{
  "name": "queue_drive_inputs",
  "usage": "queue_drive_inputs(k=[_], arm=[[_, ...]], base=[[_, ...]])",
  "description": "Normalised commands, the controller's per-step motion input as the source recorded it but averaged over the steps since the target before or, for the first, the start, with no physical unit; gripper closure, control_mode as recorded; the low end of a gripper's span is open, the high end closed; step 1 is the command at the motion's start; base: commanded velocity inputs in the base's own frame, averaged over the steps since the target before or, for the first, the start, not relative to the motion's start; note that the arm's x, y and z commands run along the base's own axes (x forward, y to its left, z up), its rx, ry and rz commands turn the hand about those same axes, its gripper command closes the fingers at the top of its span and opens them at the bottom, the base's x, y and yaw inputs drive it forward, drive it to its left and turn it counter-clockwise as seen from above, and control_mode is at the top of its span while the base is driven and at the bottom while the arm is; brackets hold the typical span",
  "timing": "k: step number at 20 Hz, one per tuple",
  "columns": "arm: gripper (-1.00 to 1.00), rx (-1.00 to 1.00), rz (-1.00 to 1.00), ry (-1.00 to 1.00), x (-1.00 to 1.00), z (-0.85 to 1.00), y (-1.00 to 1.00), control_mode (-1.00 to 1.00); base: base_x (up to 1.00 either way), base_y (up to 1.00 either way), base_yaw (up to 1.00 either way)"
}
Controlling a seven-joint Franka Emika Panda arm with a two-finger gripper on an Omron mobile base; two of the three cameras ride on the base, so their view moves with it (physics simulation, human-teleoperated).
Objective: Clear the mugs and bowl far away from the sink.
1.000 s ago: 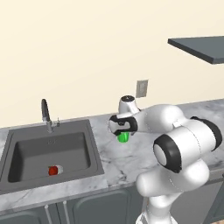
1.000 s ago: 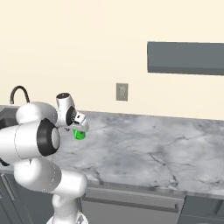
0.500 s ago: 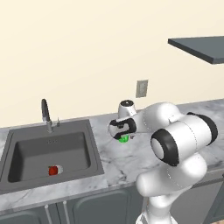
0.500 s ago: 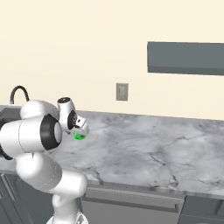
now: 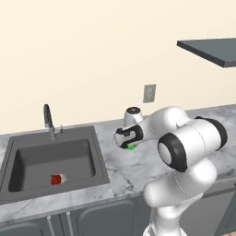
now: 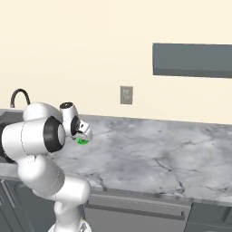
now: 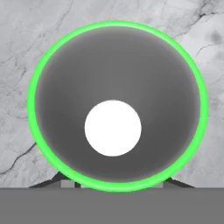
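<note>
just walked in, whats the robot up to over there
The arm is bent low over the marble counter right of the sink, its gripper down on the bright green mug. The hand view looks straight into the mug's mouth. A small red thing lies in the sink basin.

gripper (image 6: 83, 137): lowered over green mug (image 6: 82, 141), grip apparently unclear
counter (image 6: 149, 154): grey marble
outlet (image 6: 126, 95): on wall

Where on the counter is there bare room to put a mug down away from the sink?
The marble counter lies bare from the green mug rightward, past the wall outlet and under the dark shelf. It is tightest by the sink, where the claw is over the mug.
</note>
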Motion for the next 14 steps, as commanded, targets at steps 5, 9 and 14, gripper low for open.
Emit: queue_drive_inputs(k=[5,9,14], arm=[[1.0,0.0,0.0,-0.09,0.0,0.0,0.0,-1.0],[1.0,-0.08,0.0,-0.16,-0.32,0.09,0.06,-1.0],[1.0,-0.07,0.01,-0.11,-0.32,0.66,-0.07,-1.0]], base=[[0.0,0.0,0.0],[0.0,0.0,0.0],[0.0,0.0,0.0]])
